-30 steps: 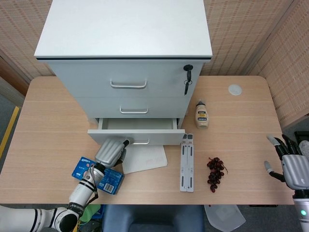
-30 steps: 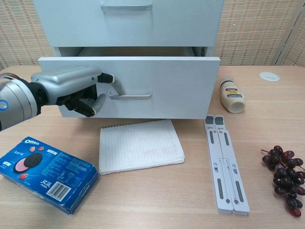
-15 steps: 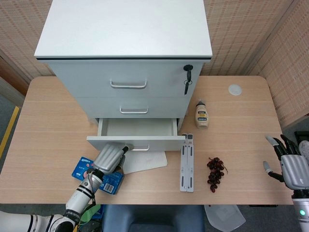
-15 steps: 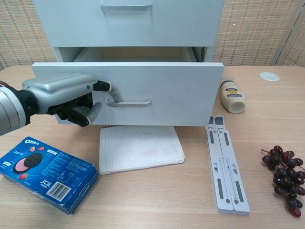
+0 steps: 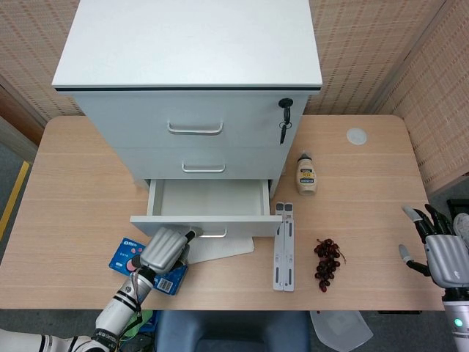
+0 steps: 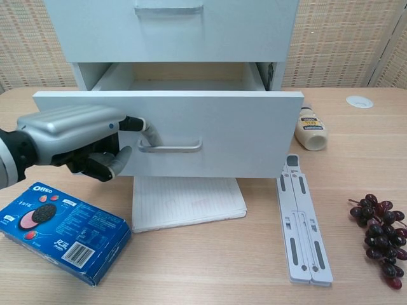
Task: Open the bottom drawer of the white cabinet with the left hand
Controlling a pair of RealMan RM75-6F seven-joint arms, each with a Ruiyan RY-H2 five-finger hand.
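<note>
The white cabinet (image 5: 194,103) stands at the back of the table, its top seen clearly in the head view. Its bottom drawer (image 5: 207,225) (image 6: 210,136) is pulled well out, and the inside looks empty. My left hand (image 5: 165,249) (image 6: 76,136) is at the drawer front's left part, with a fingertip hooked on the left end of the metal handle (image 6: 170,146) and the other fingers curled below. My right hand (image 5: 442,249) hovers past the table's right edge, fingers spread, holding nothing.
A blue Oreo box (image 6: 60,232) lies under my left forearm. A notebook (image 6: 187,202) is partly beneath the drawer. A white folding stand (image 6: 302,225), grapes (image 6: 380,238), a sauce bottle (image 6: 310,130) and a white round disc (image 5: 356,136) occupy the right side. A key (image 5: 284,121) hangs from the cabinet's lock.
The bottom drawer has slid further out toward me, drawn by my left hand on its handle; it now covers more of the notebook. The right hand has barely moved.
</note>
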